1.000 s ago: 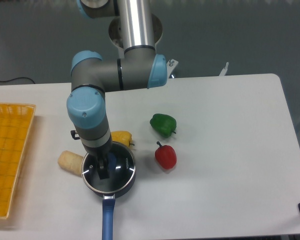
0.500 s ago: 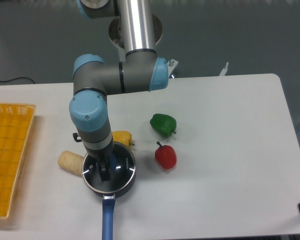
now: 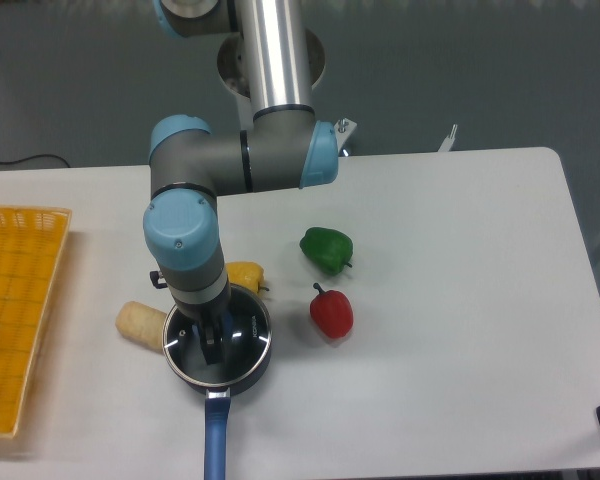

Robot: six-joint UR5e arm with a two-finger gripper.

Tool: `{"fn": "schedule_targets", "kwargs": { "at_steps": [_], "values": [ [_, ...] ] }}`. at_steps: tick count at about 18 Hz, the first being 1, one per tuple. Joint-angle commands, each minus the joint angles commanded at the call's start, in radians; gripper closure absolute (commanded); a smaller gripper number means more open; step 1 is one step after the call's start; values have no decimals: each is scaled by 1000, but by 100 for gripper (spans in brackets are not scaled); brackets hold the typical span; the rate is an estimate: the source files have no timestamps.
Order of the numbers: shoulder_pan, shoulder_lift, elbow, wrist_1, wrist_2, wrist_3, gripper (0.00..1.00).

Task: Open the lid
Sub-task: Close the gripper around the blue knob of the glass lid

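Now our pincer (image 3: 212, 343) sits at the knob of the lid (image 3: 242, 330); we cannot tell whether it grips. A weak hold could drop the glass onto the saucepan (image 3: 220, 375) beneath.

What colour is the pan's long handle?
Blue. The saucepan handle shows clearly in the fixed camera view.

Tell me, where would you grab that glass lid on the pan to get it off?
By the knob at its centre, coming straight down from above. The lid lies flat on the saucepan, its rim seated all round, so the raised knob looks like the only graspable part. The gripper is already over that centre, hiding the knob; whether it has closed, I cannot tell.
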Motion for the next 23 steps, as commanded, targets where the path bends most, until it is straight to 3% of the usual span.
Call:
{"fn": "schedule_targets", "kwargs": {
  "at_steps": [7,12,15,23],
  "values": [
    [0,-6,-5,0,0,0,2],
    [0,-5,-6,0,2,-2,14],
    [0,-5,-6,0,3,-2,26],
    [0,-2,-11,0,5,-2,37]
  ]
}}
